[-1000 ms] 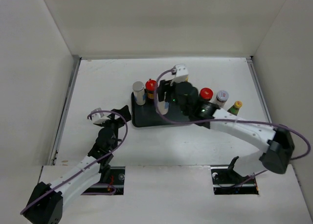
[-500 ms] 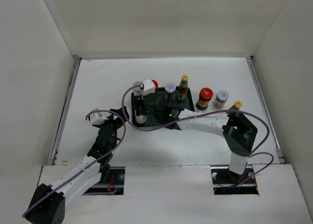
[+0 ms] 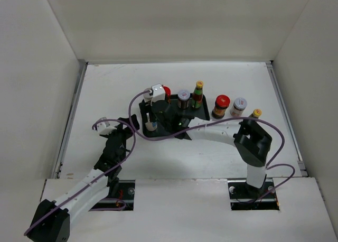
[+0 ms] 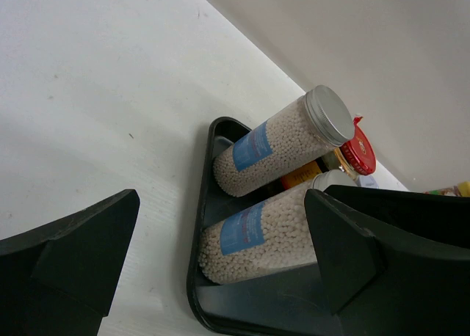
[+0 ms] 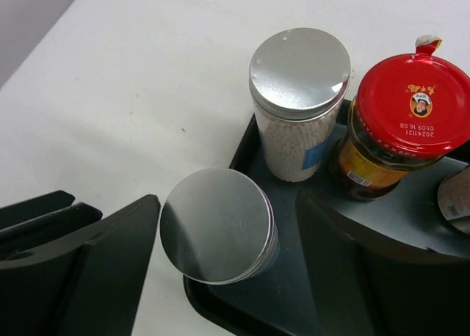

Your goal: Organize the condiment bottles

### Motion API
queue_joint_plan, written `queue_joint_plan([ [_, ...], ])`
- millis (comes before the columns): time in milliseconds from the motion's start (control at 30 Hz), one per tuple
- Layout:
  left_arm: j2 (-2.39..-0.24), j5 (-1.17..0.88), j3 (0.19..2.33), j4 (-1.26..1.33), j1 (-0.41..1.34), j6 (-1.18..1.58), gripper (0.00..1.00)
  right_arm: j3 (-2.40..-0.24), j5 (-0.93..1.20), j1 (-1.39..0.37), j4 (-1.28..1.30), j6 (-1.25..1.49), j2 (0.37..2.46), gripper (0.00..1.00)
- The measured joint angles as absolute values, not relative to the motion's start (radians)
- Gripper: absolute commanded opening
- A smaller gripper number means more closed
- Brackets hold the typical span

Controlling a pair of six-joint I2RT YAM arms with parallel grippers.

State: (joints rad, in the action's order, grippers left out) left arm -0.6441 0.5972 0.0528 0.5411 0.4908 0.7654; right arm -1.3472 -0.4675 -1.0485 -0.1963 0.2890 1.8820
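Note:
A dark tray [image 3: 158, 134] holds two silver-lidded jars of white beads, one at its front-left corner [image 3: 151, 127] and one behind it, mostly hidden under my right wrist. It also holds a red-capped jar [image 3: 167, 91], a grey-lidded jar [image 3: 183, 96] and a slim green bottle with a yellow cap [image 3: 198, 93]. My right gripper [image 5: 228, 204] is open, its fingers on either side of the front jar [image 5: 217, 224], with a gap on the right. The rear jar [image 5: 299, 101] and the red-capped jar [image 5: 404, 123] stand beyond. My left gripper [image 4: 220, 204] is open and empty, just left of the tray [image 4: 294, 299].
Off the tray to the right stand a red-capped jar [image 3: 222, 105], a white shaker [image 3: 239, 105] and a small yellow-capped bottle [image 3: 255, 113]. My right arm [image 3: 222, 131] lies across the tray's front. White walls enclose the table.
My right arm swung left from the tray's middle to its front-left corner, where a silver-lidded jar now stands between its fingers. The tray's middle bottles are uncovered. My left arm barely moved.

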Motion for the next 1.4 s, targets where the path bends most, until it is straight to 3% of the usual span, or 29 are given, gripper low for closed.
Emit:
queue_joint_plan([
  [167,-0.634,0.596,0.053,0.541,0.489,0.765,1.00,-1.307,-0.472,-1.048,-0.196,0.290,1.819,0.90],
  [300,-0.617,0.595,0.053,0.526,0.484,0.765,1.00,-1.183,-0.479,-1.042,-0.196,0.296,1.631,0.82],
  [333,-0.617,0.595,0.052,0.525,0.484,0.766,1.00,-1.140,-0.481,-1.037,-0.197,0.301,1.563,0.75],
  [433,-0.617,0.594,0.052,0.519,0.484,0.767,1.00,-1.010,-0.498,-0.969,-0.200,0.323,1.349,0.36],
  [500,-0.616,0.593,0.052,0.516,0.484,0.767,1.00,-0.937,-0.521,-0.878,-0.184,0.348,1.229,0.30],
  [567,-0.615,0.591,0.052,0.515,0.484,0.767,1.00,-0.892,-0.557,-0.765,-0.131,0.374,1.145,0.36],
  [600,-0.615,0.591,0.052,0.515,0.484,0.767,1.00,-0.881,-0.575,-0.709,-0.094,0.387,1.122,0.45],
  [667,-0.615,0.590,0.052,0.514,0.484,0.767,1.00,-0.873,-0.601,-0.624,-0.025,0.402,1.112,0.74],
  [700,-0.615,0.590,0.052,0.514,0.484,0.767,1.00,-0.871,-0.609,-0.599,0.003,0.409,1.119,0.80],
  [800,-0.615,0.590,0.052,0.511,0.484,0.767,1.00,-0.866,-0.620,-0.567,0.076,0.405,1.167,0.91],
  [933,-0.615,0.589,0.052,0.511,0.484,0.767,1.00,-0.866,-0.619,-0.538,0.116,0.398,1.246,0.97],
  [1200,-0.614,0.585,0.052,0.511,0.484,0.767,1.00,-0.890,-0.583,-0.464,0.130,0.388,1.405,0.97],
  [1400,-0.620,0.579,0.052,0.512,0.484,0.767,1.00,-0.904,-0.563,-0.459,0.120,0.381,1.470,0.87],
])
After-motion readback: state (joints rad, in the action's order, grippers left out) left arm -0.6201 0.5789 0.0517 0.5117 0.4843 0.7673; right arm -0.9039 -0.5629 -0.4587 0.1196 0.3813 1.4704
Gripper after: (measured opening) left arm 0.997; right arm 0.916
